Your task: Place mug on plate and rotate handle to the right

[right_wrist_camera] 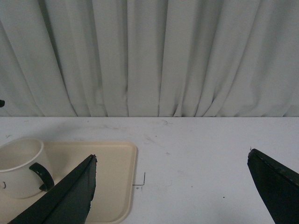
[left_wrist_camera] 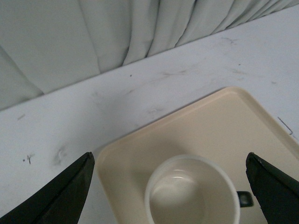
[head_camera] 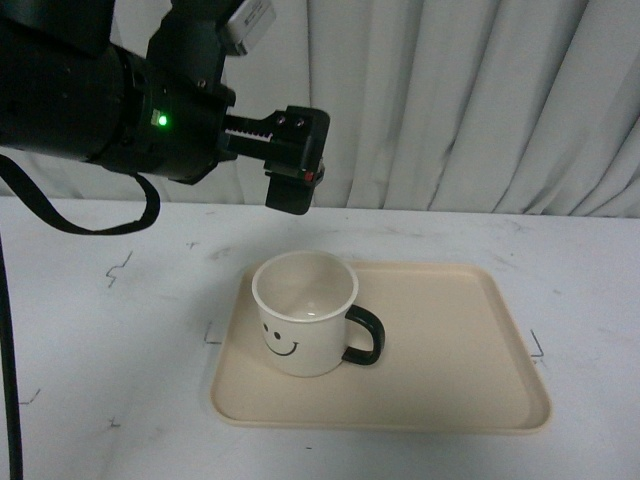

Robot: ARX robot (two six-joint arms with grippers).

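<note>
Mug (head_camera: 303, 315) stands upright on the plate's (head_camera: 470, 340) left half, handle (head_camera: 364, 335) pointing right. Left tool (head_camera: 290, 185) hovers above it, jaws wide, empty. Right tool (right_wrist_camera: 171, 154), also wide, hangs over the bench (right_wrist_camera: 201, 140).

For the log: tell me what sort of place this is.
Probably a lab test bench: a white table with pen marks, a plain curtain backdrop, and a mug staged on a plate.
</note>
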